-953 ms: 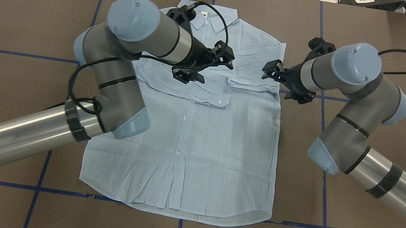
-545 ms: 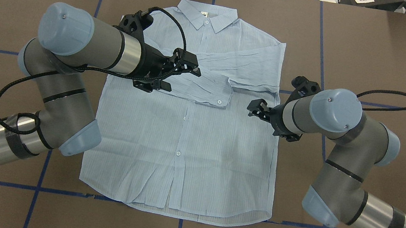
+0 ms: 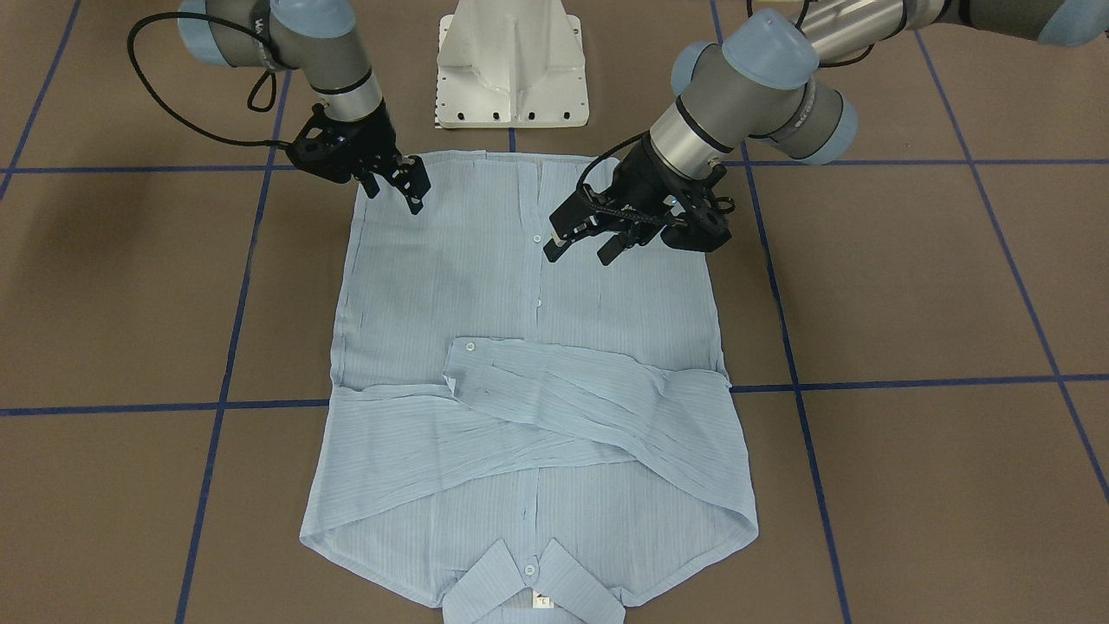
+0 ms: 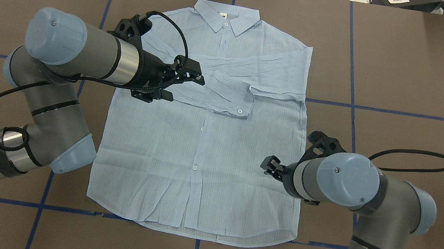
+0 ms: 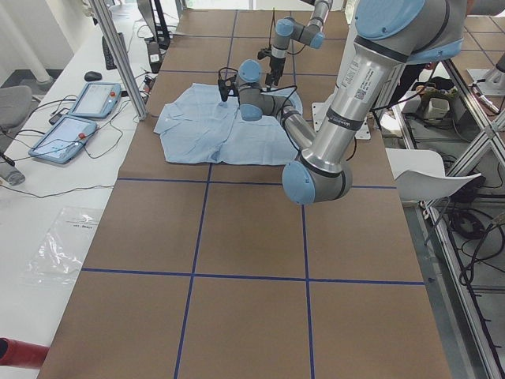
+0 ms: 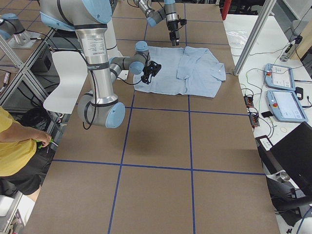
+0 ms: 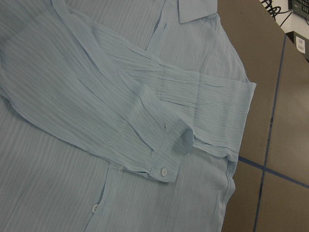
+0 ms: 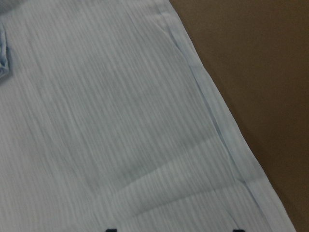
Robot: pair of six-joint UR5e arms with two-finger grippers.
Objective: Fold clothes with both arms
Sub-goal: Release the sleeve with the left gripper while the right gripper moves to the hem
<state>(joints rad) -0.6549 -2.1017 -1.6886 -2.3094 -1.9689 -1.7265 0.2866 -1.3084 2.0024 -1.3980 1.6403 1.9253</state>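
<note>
Evidently sleeves (image 4: 226, 94) are crossed on the shirt (image 4: 200, 152); left gripper (image 3: 577, 254) and right gripper (image 3: 395, 196), spread empty at the front-facing view's top, are judged due at the hem (image 3: 485, 161) next.

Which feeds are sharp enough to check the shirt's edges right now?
Left wrist view: sharp, cuff button and stripes crisp. Right wrist view: soft, stripes on the shirt smeared, its side edge readable. Front-facing view: even light, a dim shadow on the table at upper left.
</note>
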